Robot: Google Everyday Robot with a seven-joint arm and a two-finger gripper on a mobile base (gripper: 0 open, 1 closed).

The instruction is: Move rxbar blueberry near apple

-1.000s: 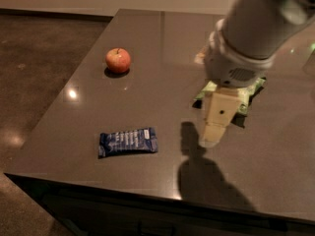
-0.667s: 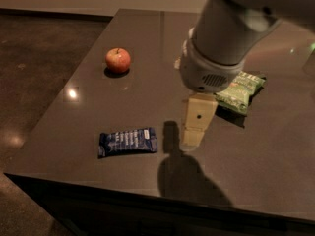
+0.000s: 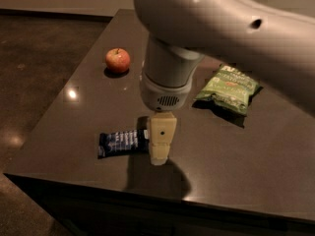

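As the arm swung in: gripper (image 3: 160, 146) arrived over one end of the rxbar blueberry (image 3: 120, 142).
Grip: empty; could not tell whether open or closed.
Meaning: pickup looked next.

Near the front left of the dark tabletop (image 3: 236, 151): the rxbar blueberry (image 3: 120, 142), a flat dark blue wrapper with white lettering, lying flat, long axis left to right, right end hidden behind the gripper (image 3: 160, 156), which is low at that end. Toward the back left: the apple (image 3: 118, 60), small, round, red with yellowish patches, upright, well apart from the bar.
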